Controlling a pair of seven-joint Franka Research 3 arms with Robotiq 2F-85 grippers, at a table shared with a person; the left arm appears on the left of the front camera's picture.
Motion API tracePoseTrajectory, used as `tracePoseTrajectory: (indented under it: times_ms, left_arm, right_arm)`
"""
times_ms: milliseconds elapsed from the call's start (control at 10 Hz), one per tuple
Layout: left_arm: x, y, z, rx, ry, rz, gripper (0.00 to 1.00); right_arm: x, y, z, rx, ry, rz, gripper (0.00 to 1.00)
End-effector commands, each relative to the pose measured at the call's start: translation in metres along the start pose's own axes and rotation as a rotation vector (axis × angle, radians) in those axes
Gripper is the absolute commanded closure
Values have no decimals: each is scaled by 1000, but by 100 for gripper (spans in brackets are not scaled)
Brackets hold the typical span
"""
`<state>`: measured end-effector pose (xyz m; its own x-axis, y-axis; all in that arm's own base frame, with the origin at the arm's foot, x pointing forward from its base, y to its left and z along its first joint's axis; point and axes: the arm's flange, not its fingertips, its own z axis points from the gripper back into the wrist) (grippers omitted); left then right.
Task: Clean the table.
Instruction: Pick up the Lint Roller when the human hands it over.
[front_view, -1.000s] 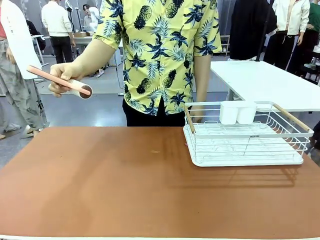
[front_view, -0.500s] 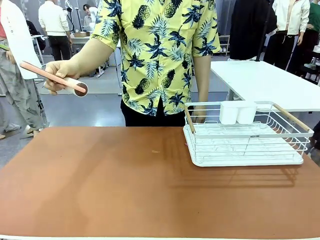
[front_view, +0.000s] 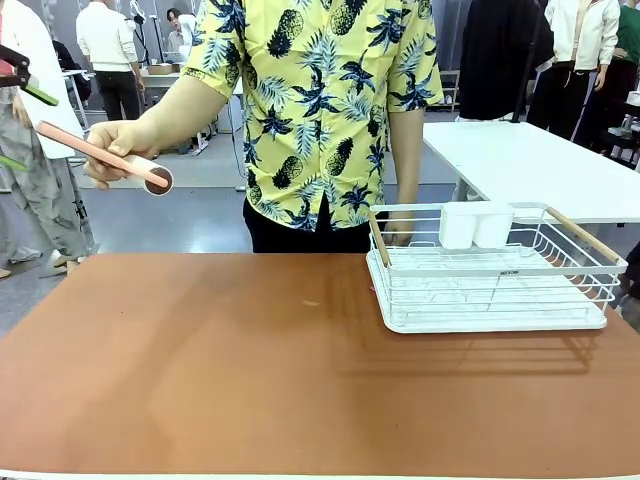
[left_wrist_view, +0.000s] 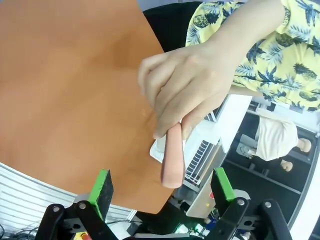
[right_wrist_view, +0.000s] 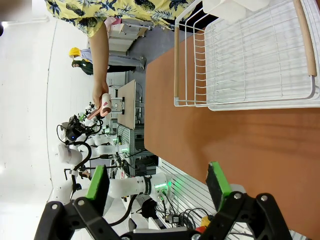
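The table (front_view: 250, 380) takes up the near half of the front view. Its reddish-brown top is bare except at the far right.

A person (front_view: 320, 110) in a yellow patterned shirt stands at the far edge, near the middle.

A white wire dish rack (front_view: 490, 290) with wooden handles rests on the table's far right part. A white two-cup holder (front_view: 476, 225) sits at its back rail.

The left gripper (left_wrist_view: 161, 182) is raised above and beyond the table's far left corner. Its jaws are spread wide and grip nothing.

The right gripper (right_wrist_view: 157, 182) is held up off the table's near right side, out of the front view. Its jaws are also spread, with nothing between them.

The person's hand (front_view: 115, 145) holds a pink-handled roller (front_view: 100, 155) out to the left. In the left wrist view, the handle's free end points into the gap between the green pads (left_wrist_view: 102, 185) and touches neither.
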<state>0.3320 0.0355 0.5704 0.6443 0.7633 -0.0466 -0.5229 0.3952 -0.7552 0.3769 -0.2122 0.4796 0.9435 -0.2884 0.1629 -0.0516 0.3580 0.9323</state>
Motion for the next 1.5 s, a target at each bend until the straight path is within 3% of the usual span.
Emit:
tracePoseTrajectory:
  times_ms: [0,1000,1100,1200,1300,1400]
  left_arm:
    - [2,-10,-21,45,-20,-2,0]
    - [17,-23,-44,48,67,-6,0]
    - [18,-23,-46,53,62,-10,3]
    - [17,-24,-48,53,61,-16,20]
    - [16,-24,-49,54,64,-17,23]
    - [16,-24,-51,62,63,-17,40]
  right_arm:
    - [-1,5,1,13,0,3,0]
    - [-1,5,1,13,0,3,0]
    - [-1,5,1,13,0,3,0]
    - [-1,5,1,13,0,3,0]
    - [-1,5,1,13,0,3,0]
    - [-1,5,1,13,0,3,0]
